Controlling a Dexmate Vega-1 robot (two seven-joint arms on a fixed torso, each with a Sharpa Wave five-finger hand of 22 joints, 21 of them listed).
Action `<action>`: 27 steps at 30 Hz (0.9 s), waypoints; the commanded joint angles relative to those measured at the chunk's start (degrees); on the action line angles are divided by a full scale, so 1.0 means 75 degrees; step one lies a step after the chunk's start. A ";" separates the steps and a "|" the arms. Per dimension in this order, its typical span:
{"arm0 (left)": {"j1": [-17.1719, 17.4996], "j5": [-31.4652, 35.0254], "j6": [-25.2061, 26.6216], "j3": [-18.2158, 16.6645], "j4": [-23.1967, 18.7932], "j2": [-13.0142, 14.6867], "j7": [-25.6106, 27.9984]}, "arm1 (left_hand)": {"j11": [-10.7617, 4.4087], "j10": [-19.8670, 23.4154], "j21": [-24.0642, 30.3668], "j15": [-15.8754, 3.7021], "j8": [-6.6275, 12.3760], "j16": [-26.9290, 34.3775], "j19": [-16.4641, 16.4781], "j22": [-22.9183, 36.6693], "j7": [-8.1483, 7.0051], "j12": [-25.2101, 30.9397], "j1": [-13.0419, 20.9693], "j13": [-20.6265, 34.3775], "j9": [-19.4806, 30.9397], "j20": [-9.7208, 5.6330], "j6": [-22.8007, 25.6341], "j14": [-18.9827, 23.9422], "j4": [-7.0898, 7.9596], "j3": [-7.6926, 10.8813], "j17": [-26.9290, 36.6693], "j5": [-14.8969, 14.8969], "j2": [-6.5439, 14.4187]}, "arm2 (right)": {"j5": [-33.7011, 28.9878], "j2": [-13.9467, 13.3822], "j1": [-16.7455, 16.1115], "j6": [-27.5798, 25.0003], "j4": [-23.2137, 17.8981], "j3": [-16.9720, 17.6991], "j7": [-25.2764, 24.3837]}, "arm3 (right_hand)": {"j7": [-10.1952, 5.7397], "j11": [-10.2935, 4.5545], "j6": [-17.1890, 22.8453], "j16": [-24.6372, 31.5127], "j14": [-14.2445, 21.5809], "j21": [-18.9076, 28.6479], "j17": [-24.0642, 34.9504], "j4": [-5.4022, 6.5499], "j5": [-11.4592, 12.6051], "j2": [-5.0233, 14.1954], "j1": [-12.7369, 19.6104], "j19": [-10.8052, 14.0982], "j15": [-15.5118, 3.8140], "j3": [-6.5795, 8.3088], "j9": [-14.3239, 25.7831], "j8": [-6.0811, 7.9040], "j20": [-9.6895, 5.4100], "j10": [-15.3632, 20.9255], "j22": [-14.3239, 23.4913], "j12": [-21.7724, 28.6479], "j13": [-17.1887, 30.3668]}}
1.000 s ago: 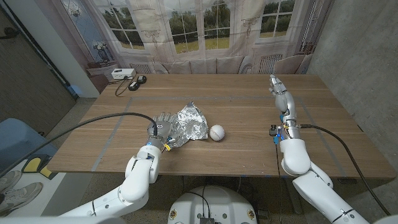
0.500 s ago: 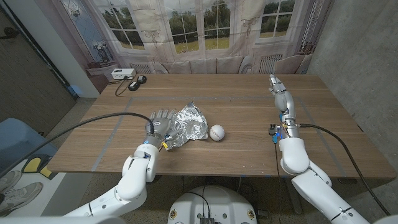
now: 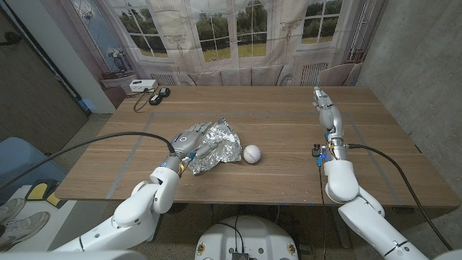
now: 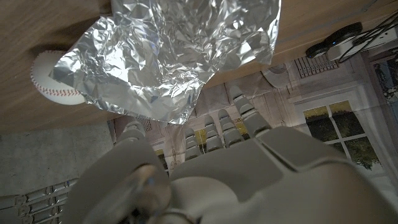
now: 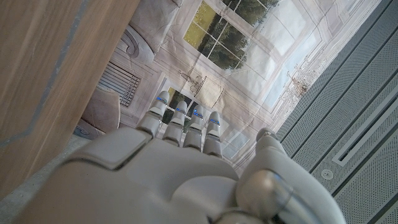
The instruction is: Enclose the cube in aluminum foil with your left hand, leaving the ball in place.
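A crumpled sheet of aluminum foil (image 3: pixel 219 142) is bunched in a mound at the table's middle, and whatever lies under it is hidden; I see no cube. A white baseball (image 3: pixel 251 153) rests just right of the foil, also seen as the ball (image 4: pixel 50 78) beside the foil (image 4: pixel 174 56) in the left wrist view. My left hand (image 3: pixel 190 140) is against the foil's left side with its fingers (image 4: pixel 217 127) spread toward the foil's edge, gripping nothing. My right hand (image 3: pixel 325 108) stands over the table's right part, fingers straight and together, holding nothing.
A white box (image 3: pixel 141 85) and a small black device (image 3: pixel 157 95) with a cable lie at the table's far left corner. The table's near edge (image 3: pixel 216 196) runs just behind my left wrist. A windowed backdrop stands behind the table.
My left hand has risen and moved a little forward and right, up against the foil's left side. The ball and my right hand have stayed put.
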 commanded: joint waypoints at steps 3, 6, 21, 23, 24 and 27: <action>-0.0683 -0.0246 -0.0177 0.0483 -0.0317 0.0396 -0.1399 | -0.0061 0.0279 -0.0092 -0.0099 0.0058 0.0003 0.0184 0.0002 -0.0091 0.0052 0.0341 0.0004 0.0017 0.0066 0.0302 0.0252 -0.0225 0.0247 -0.0012 -0.0072 0.0090 | -0.0011 0.0034 -0.0066 0.0170 0.0094 0.0040 -0.0065 | 0.0038 0.0005 0.0069 0.0061 0.0074 0.0009 0.0007 0.0063 0.0053 0.0002 -0.0049 0.0094 0.0012 0.0019 0.0018 -0.0019 -0.0005 0.0059 0.0035 0.0020 0.0017; -0.0924 -0.0088 0.0029 0.0701 -0.0305 0.0404 -0.1985 | -0.0030 0.0271 -0.0127 -0.0075 0.0009 -0.0032 0.0185 0.0003 -0.0080 0.0024 0.0411 0.0004 0.0017 0.0194 0.0259 0.0236 -0.0294 0.0266 -0.0012 -0.0103 0.0035 | -0.0001 0.0037 -0.0068 0.0195 0.0109 0.0041 -0.0055 | 0.0037 0.0008 0.0072 0.0062 0.0080 0.0011 0.0008 0.0066 0.0053 0.0002 -0.0053 0.0100 0.0016 0.0019 0.0018 -0.0019 -0.0004 0.0062 0.0035 0.0019 0.0017; -0.1362 0.1483 0.1294 0.1412 -0.0400 0.0135 -0.3560 | 0.0052 0.0010 -0.0417 0.0118 -0.0154 -0.0157 -0.0210 0.0031 -0.0265 -0.0200 0.0179 0.0019 0.0028 0.1105 0.0160 -0.0210 -0.0348 0.0005 0.0029 -0.0322 -0.0451 | -0.0051 0.0043 -0.0065 0.0159 0.0084 0.0043 -0.0056 | 0.0041 0.0011 0.0078 0.0060 0.0092 0.0008 0.0008 0.0072 0.0055 -0.0003 -0.0064 0.0105 0.0030 0.0021 0.0018 -0.0020 0.0002 0.0073 0.0035 0.0015 0.0018; -0.1393 0.1685 0.1408 0.1481 -0.0380 0.0090 -0.3745 | 0.0062 -0.0014 -0.0414 0.0141 -0.0168 -0.0158 -0.0204 0.0034 -0.0261 -0.0213 0.0127 0.0020 0.0030 0.1106 0.0125 -0.0238 -0.0326 -0.0026 0.0034 -0.0331 -0.0475 | -0.0077 0.0044 -0.0063 0.0134 0.0071 0.0042 -0.0070 | 0.0045 0.0007 0.0078 0.0059 0.0094 0.0007 0.0008 0.0072 0.0055 -0.0004 -0.0064 0.0105 0.0032 0.0022 0.0017 -0.0020 0.0002 0.0074 0.0035 0.0014 0.0018; -0.1419 0.1816 0.1477 0.1528 -0.0362 0.0060 -0.3864 | 0.0055 -0.0048 -0.0404 0.0155 -0.0175 -0.0159 -0.0183 0.0037 -0.0269 -0.0229 0.0089 0.0021 0.0031 0.1102 0.0109 -0.0260 -0.0311 -0.0049 0.0036 -0.0338 -0.0494 | -0.0069 0.0043 -0.0059 0.0136 0.0071 0.0040 -0.0061 | 0.0043 0.0006 0.0078 0.0057 0.0090 0.0008 0.0007 0.0071 0.0056 -0.0004 -0.0063 0.0109 0.0030 0.0024 0.0017 -0.0021 0.0002 0.0075 0.0035 0.0014 0.0018; -0.1552 0.2253 0.1645 0.1689 -0.0304 -0.0031 -0.4409 | 0.0069 -0.0192 -0.0399 0.0215 -0.0245 -0.0167 -0.0160 0.0042 -0.0279 -0.0292 -0.0003 0.0025 0.0031 0.1107 -0.0101 -0.0364 -0.0294 -0.0133 0.0037 -0.0358 -0.0594 | -0.0063 0.0047 -0.0043 0.0127 0.0075 0.0029 -0.0052 | 0.0041 0.0009 0.0073 0.0057 0.0096 0.0007 0.0006 0.0070 0.0057 -0.0003 -0.0060 0.0108 0.0031 0.0027 0.0017 -0.0023 -0.0001 0.0068 0.0035 0.0009 0.0019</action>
